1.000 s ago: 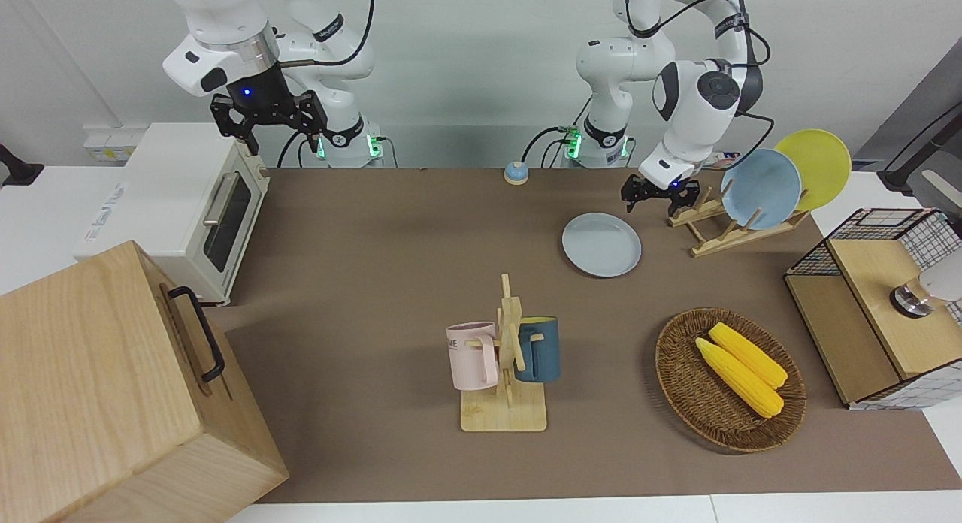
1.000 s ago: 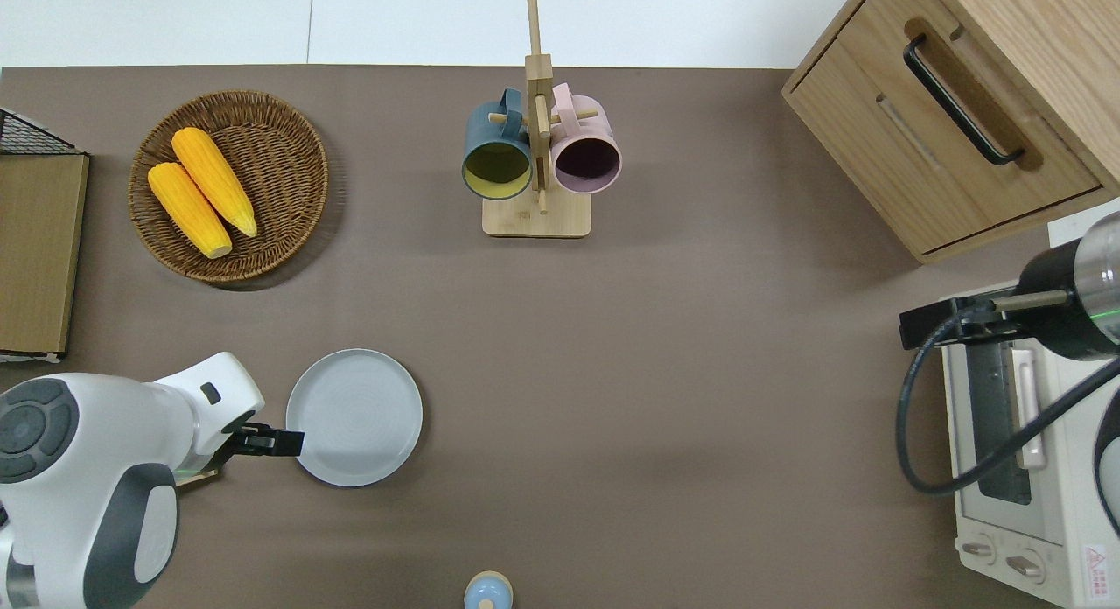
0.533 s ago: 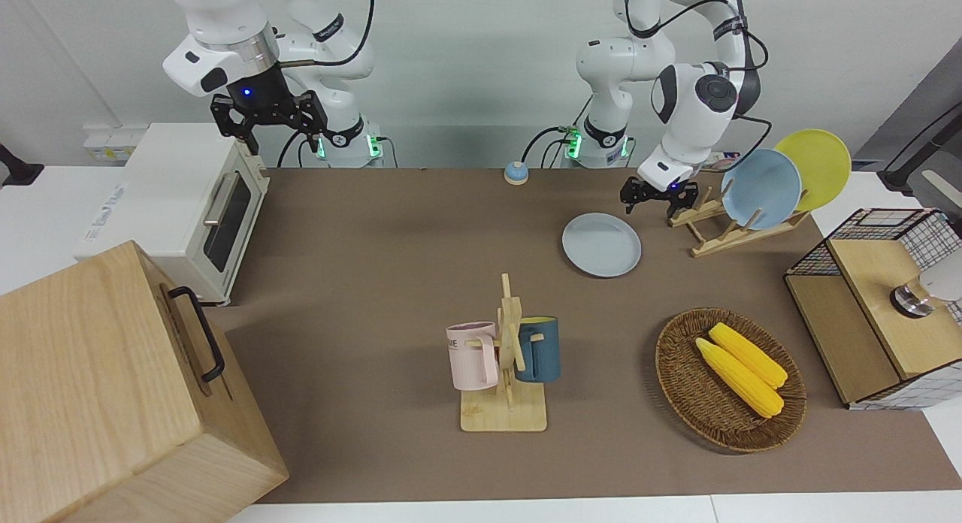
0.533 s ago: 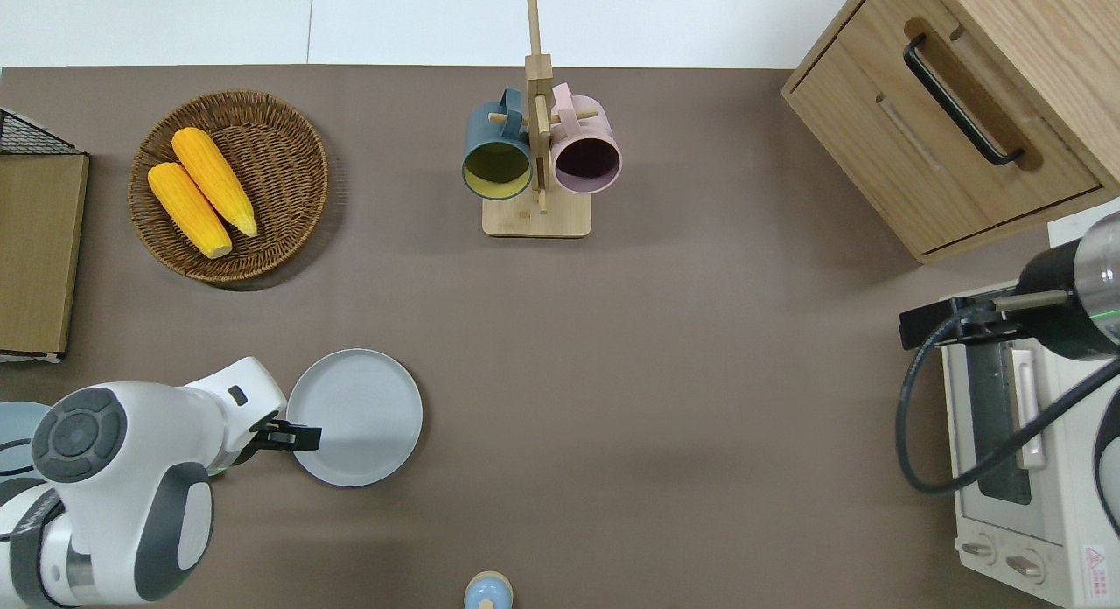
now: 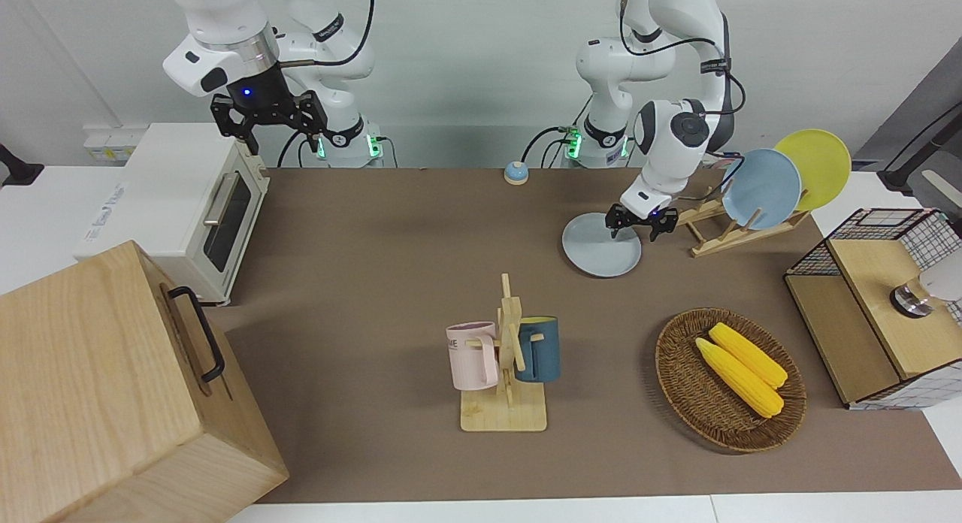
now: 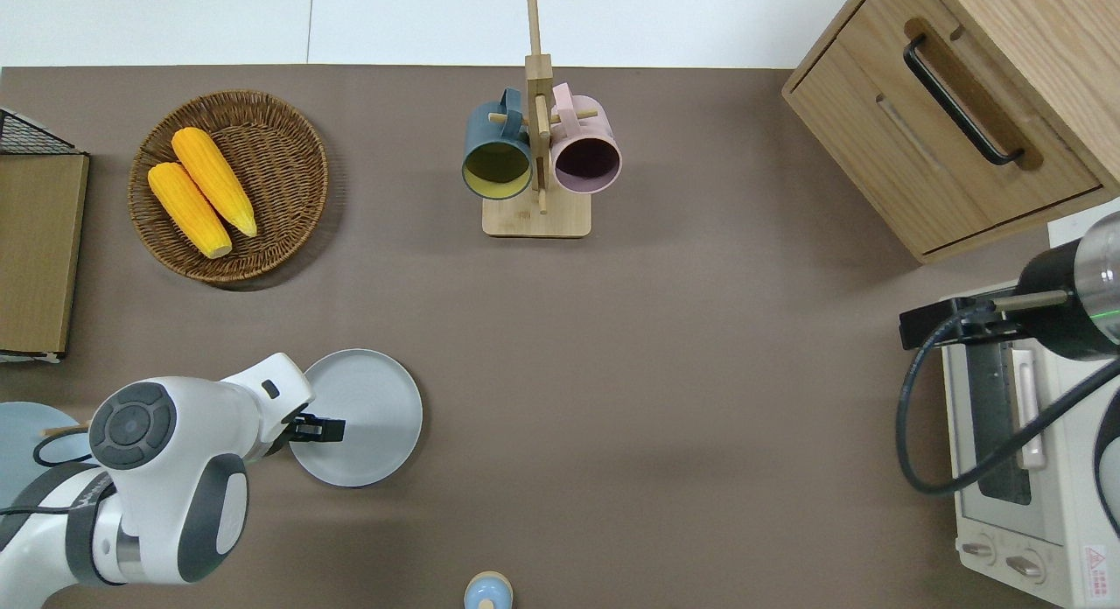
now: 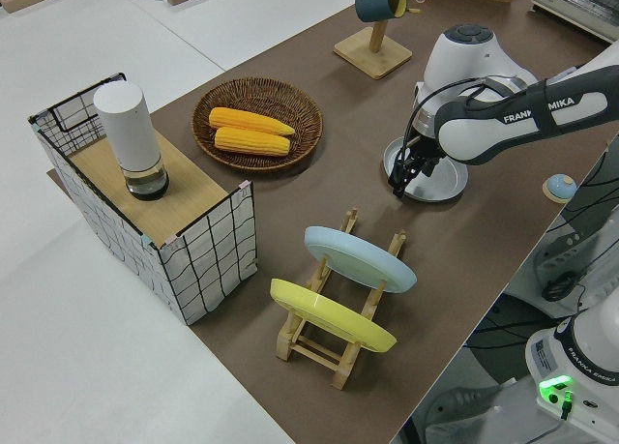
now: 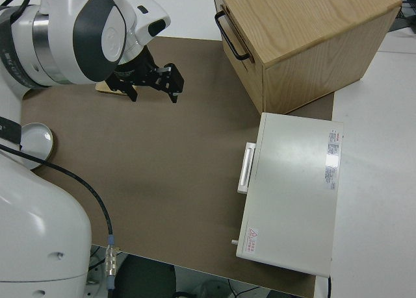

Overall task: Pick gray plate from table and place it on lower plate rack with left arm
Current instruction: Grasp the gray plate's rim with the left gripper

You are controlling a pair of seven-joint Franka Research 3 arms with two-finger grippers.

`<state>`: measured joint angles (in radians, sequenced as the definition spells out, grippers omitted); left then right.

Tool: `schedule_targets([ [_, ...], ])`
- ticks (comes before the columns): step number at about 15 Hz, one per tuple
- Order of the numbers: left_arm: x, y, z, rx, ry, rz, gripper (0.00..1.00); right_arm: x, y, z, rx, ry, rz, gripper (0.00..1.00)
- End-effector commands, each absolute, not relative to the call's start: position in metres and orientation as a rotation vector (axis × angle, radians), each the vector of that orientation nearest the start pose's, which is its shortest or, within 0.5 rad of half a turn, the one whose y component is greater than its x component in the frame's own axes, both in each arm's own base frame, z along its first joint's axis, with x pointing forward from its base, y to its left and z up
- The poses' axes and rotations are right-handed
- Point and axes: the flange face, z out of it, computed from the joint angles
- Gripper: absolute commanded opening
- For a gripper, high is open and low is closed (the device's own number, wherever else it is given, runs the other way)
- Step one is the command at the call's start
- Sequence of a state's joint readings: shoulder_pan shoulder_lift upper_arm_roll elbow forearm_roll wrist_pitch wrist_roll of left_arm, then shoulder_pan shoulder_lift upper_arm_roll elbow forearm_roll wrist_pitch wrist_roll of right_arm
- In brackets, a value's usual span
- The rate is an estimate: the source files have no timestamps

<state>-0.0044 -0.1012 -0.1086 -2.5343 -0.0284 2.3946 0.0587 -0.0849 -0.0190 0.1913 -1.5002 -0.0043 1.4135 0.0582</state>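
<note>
- The left gripper [image 5: 636,228] hangs low over the gray plate [image 5: 597,254], its jaws spread with open space between them and nothing in them; in the overhead view the fingers [image 6: 325,429] lie over the part of the plate toward the left arm's end of the table.
- The gray plate [image 6: 360,416] lies flat on the brown table [image 6: 665,373] right under those jaws; whether a fingertip touches the plate cannot be told.
- Just outward from the jaws, toward the left arm's end of the table, stands the lower plate rack [image 5: 712,226], its lowest slots bare.
- Higher up that rack lean a sky-blue plate [image 5: 760,188] and a yellow plate [image 5: 815,166], both tilted on edge; the side view shows them in neighbouring slots [image 7: 360,257].
- Farther from the robots than the jaws sits a wicker basket [image 6: 293,145] holding two corn cobs [image 6: 201,192].
- Well apart, a wooden mug tree [image 6: 535,145] carries a dark blue mug [image 6: 496,158] and a pink mug [image 6: 586,154].
- The right gripper [image 5: 268,121] is parked, jaws spread wide and empty.
</note>
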Motion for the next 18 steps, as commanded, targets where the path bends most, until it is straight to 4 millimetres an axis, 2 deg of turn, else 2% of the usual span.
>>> schedule_targets([
  [1,0.4434,-0.0543,0.3001,-3.15,0.215,0.033,0.97,0.5266,0.0577,0.657,-3.146,-0.075,0.116,0.99],
  [3,0.444,-0.0536,0.2993,-3.151,0.213,0.028,0.95,0.5267,0.0569,0.657,-3.146,-0.073,0.116,0.99],
  [4,0.444,-0.0536,0.2993,-3.151,0.213,0.028,0.91,0.5268,0.0577,0.6572,-3.146,-0.075,0.114,0.987],
  [5,0.444,-0.0536,0.2993,-3.151,0.21,0.028,0.83,0.5269,0.0569,0.6572,-3.146,-0.073,0.114,0.987],
  [9,0.4438,-0.0543,0.2972,-3.151,0.205,0.036,0.27,0.5266,0.0577,0.657,-3.146,-0.075,0.116,0.99],
  [11,0.4436,-0.055,0.2966,-3.15,0.209,0.038,0.05,0.5266,0.0577,0.657,-3.146,-0.075,0.116,0.987],
  [12,0.4436,-0.055,0.2966,-3.149,0.214,0.038,0.0,0.5266,0.0577,0.657,-3.146,-0.078,0.116,0.99],
  [18,0.4437,-0.0537,0.2966,-3.145,0.236,0.045,0.0,0.5266,0.0577,0.657,-3.146,-0.075,0.116,0.987],
])
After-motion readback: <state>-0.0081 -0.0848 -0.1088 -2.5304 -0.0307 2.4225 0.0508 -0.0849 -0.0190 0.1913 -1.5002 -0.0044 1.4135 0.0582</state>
